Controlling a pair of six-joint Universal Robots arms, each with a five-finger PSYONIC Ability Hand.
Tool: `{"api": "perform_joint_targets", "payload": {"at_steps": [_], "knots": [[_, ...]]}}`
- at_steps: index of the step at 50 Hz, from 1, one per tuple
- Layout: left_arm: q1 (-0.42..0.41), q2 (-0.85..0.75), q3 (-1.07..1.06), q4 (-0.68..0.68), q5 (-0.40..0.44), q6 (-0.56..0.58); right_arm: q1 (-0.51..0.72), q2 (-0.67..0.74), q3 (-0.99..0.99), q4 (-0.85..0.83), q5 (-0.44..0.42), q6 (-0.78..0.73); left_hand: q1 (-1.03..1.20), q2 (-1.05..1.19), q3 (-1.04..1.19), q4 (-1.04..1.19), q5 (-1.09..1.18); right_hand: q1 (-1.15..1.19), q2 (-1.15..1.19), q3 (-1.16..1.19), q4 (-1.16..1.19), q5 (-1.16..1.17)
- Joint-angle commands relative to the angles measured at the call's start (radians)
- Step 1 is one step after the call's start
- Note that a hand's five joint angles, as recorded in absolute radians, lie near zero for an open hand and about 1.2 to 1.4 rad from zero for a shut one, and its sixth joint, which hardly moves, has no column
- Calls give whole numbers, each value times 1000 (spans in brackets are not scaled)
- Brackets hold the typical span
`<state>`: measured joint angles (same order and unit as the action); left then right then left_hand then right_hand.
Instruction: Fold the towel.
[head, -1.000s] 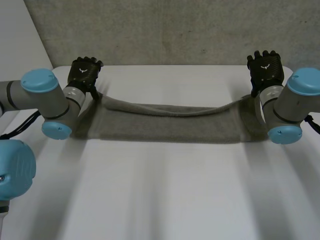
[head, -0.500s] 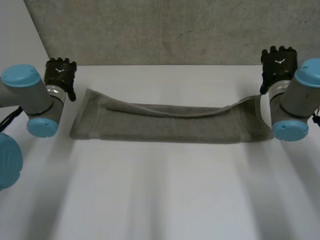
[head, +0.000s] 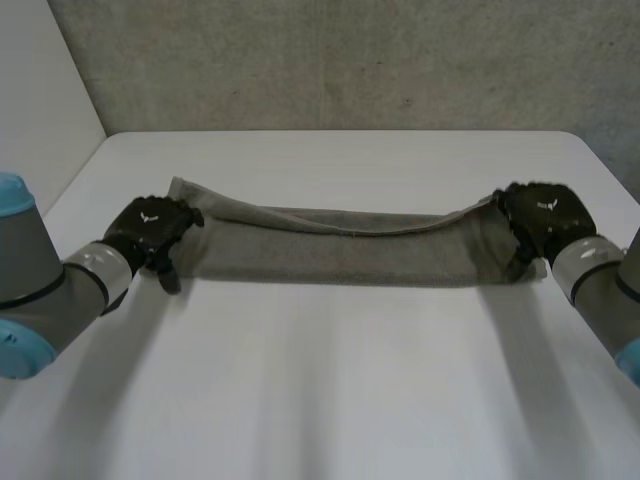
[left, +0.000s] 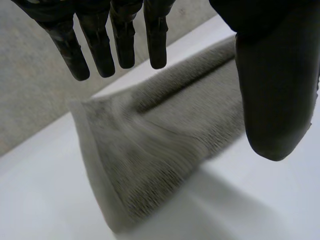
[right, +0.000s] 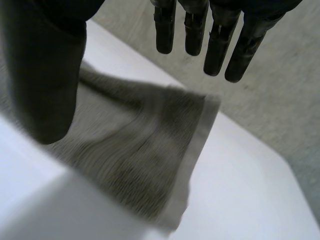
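Left hand (head: 150, 228) and right hand (head: 540, 215): matte black shells, with a small white mark (head: 152, 213) on the back of each. Fingers (left: 100, 45) are segmented and ribbed with rounded tips. Thumb (left: 275, 90) is broad with a smooth pad. Left arm (head: 50, 290) and right arm (head: 605, 290): grey cylindrical links, a paler ring at the wrist, and light-blue caps (head: 8, 192) on the joints.

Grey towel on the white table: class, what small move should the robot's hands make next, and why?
Probably lower both hands and pinch the ends. The grey terry towel lies as a long folded strip. The left hand and right hand are open at its two short ends, gripping nothing.
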<state>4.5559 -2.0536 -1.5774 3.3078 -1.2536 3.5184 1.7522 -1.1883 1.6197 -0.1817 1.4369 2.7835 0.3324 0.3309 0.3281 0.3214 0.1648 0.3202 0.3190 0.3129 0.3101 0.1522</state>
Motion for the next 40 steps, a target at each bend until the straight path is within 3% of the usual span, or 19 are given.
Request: {"api": "perform_joint_targets", "payload": {"at_steps": [1,6,17,40], "knots": [[9,-14,-32,-1,-6,2,-28,6,68,-4,-52,-7,31,32,35,42,24,99,101,107,110,93],[11,-65,-12,44,-10,5,-54,39,65,-22,-131,-12,31,32,35,42,24,170,171,177,180,163],[12,-148,56,151,-84,13,-95,143,23,-117,-144,-27,63,64,67,74,56,264,265,271,274,257],[17,-238,142,144,-86,14,-108,274,-64,-121,-125,-116,183,185,188,194,176,363,365,371,374,357]]}}
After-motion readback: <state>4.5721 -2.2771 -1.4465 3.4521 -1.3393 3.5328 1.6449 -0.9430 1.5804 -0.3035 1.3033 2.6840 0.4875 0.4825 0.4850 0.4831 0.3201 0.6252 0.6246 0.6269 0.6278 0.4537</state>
